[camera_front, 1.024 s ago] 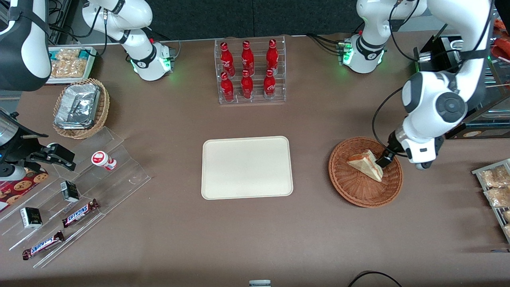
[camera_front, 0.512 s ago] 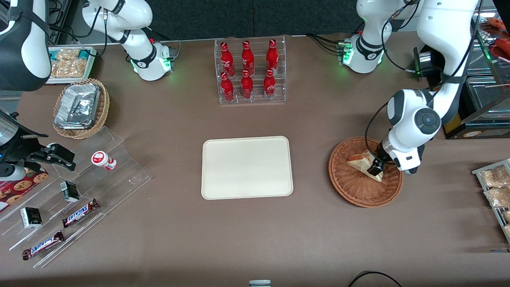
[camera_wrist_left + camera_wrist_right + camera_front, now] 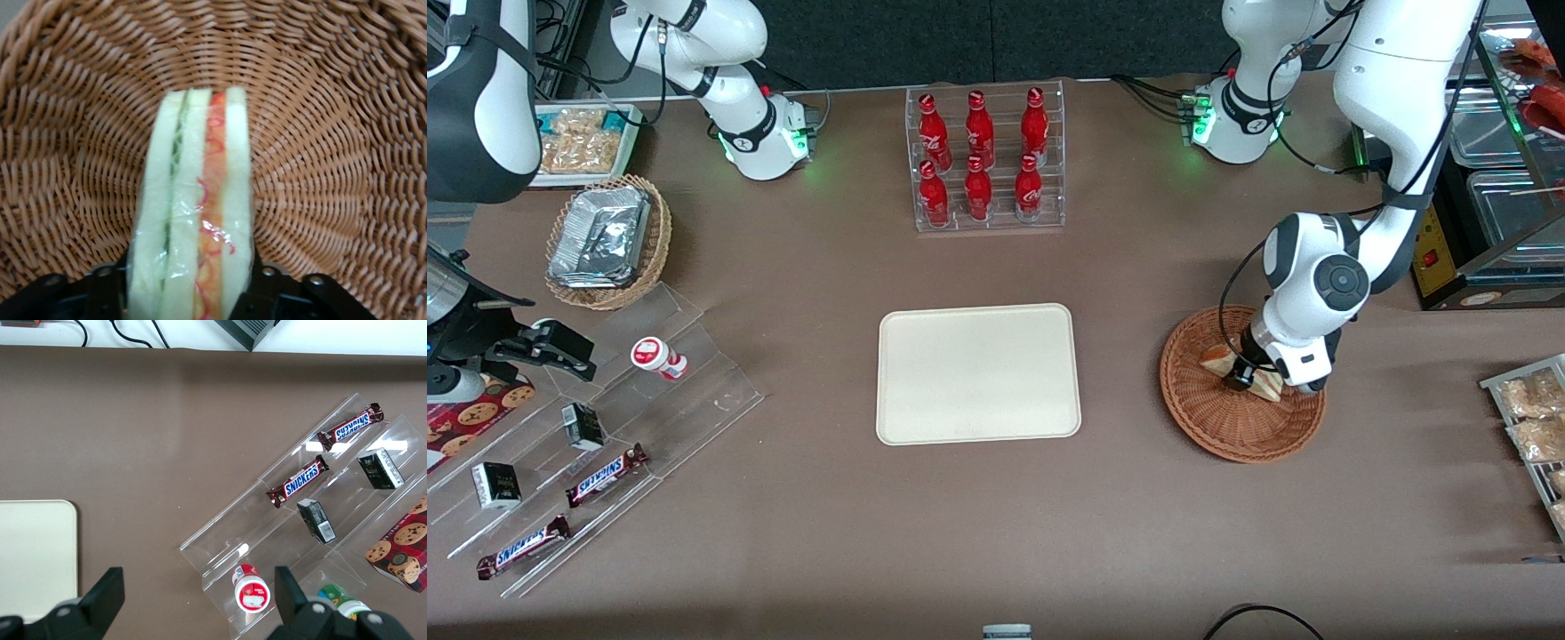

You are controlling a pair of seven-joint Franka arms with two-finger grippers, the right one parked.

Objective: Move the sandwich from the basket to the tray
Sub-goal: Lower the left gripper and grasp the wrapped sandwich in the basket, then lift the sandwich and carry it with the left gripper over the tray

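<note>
The sandwich (image 3: 1215, 358) lies in the reddish-brown wicker basket (image 3: 1227, 431), toward the working arm's end of the table. My left gripper (image 3: 1241, 377) is down in the basket, open, with one finger on each side of the sandwich. In the left wrist view the wrapped sandwich (image 3: 193, 193) stands on edge between the black fingers (image 3: 117, 283), which sit close against its bread sides, with the basket (image 3: 333, 133) weave all around. The cream tray (image 3: 978, 373) lies flat at the table's middle, bare; its corner also shows in the right wrist view as the tray (image 3: 33, 553).
A clear rack of red bottles (image 3: 983, 160) stands farther from the front camera than the tray. Stepped acrylic racks with candy bars (image 3: 605, 476) and a tan basket of foil containers (image 3: 605, 240) lie toward the parked arm's end. Snack bags (image 3: 1529, 413) sit near the basket.
The left arm lowered over the basket. The gripper moved from the sandwich's edge to straddle it. The sandwich stayed in place.
</note>
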